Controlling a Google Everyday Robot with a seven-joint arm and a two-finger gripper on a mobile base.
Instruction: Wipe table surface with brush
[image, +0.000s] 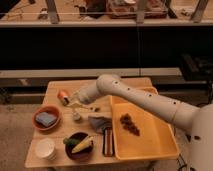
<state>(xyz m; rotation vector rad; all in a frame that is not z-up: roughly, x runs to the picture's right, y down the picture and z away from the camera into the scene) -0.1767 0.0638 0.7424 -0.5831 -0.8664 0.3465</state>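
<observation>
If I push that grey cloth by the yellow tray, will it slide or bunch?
Probably bunches: the grey cloth lies crumpled, so it looks limp and light. Pushed right, it may catch on the yellow tray. The end effector is up-left of it.

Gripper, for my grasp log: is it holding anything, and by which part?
Cannot be told; the gripper hovers over the table above a small object.
</observation>
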